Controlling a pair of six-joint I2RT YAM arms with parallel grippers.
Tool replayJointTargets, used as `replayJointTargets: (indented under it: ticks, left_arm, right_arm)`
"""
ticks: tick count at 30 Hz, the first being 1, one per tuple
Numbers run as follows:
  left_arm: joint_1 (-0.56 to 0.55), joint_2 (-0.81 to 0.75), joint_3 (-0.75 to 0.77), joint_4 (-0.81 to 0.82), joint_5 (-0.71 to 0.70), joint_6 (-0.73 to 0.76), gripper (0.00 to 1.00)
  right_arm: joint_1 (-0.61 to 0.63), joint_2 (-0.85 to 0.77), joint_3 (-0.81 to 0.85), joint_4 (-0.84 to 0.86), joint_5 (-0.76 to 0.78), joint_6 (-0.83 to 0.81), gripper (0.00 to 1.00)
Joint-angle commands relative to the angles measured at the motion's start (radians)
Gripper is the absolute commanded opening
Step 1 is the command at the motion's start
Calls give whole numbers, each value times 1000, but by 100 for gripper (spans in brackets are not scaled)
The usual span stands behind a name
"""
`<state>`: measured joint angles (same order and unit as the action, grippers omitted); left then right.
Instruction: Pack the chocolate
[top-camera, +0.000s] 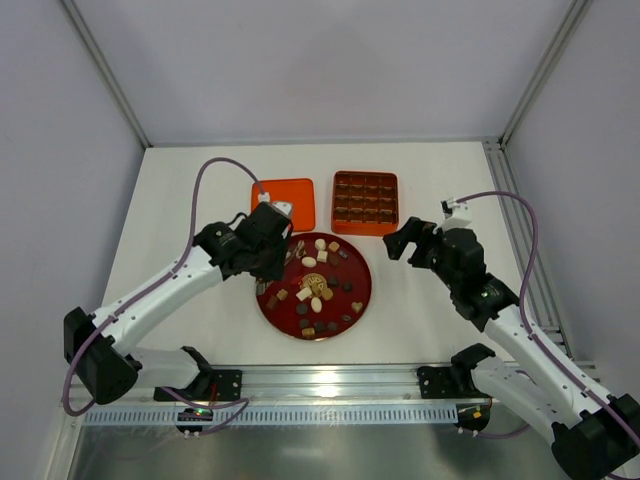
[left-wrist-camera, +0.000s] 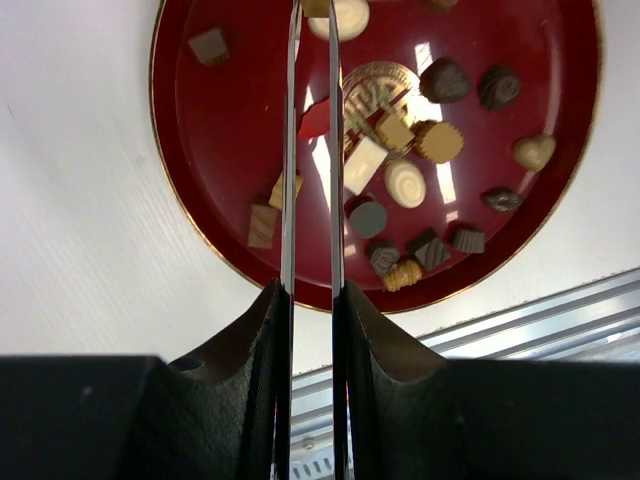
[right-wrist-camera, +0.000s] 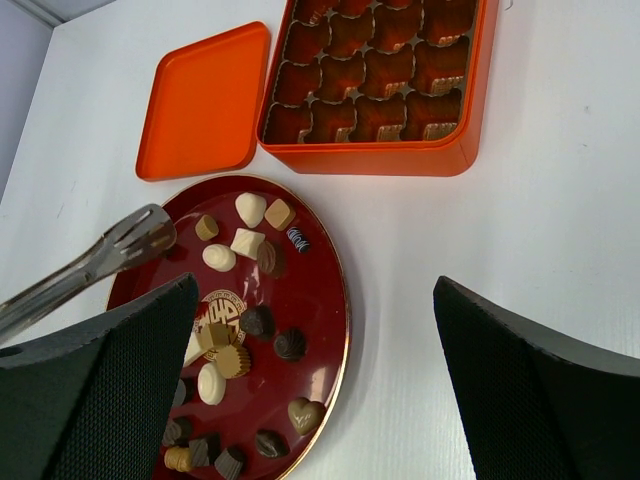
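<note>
The chocolates (top-camera: 316, 285) lie scattered on a round dark-red plate (top-camera: 363, 300), in dark brown, tan and cream. My left gripper (top-camera: 268, 250) is shut on a pair of metal tongs (left-wrist-camera: 290, 150). The tongs' blades reach over the plate's far left part, near a cream oval sweet (left-wrist-camera: 348, 16). In the right wrist view the tongs' tips (right-wrist-camera: 135, 238) hover close to a tan sweet (right-wrist-camera: 207, 227), and I see nothing between them. My right gripper (top-camera: 400, 240) is open and empty, right of the plate and above the table.
The square orange box (top-camera: 365, 201) with its brown grid insert stands behind the plate, its cells empty. Its orange lid (top-camera: 290, 203) lies flat to the box's left. An aluminium rail (top-camera: 330, 380) runs along the near edge.
</note>
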<state>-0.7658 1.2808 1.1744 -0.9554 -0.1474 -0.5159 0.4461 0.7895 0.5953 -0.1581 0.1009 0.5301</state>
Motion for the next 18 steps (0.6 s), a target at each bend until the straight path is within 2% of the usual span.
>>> replayJointTargets:
  ticks: [1,8,15,18]
  left_arm:
    - [-6,0,120,0,-21,25,15]
    - [6,195,387,27,-61,80,15]
    - [37,506,768,32,-101,143,13]
    - [62,627,875,38,-101,163,12]
  right_arm:
    - [5,-22,8,26,5,8,100]
    - [3,-26,17,17,-3,10,100]
    - [3,-61,40,-44,23,-2,100]
    - [3,-85,44,-64,33,-2,100]
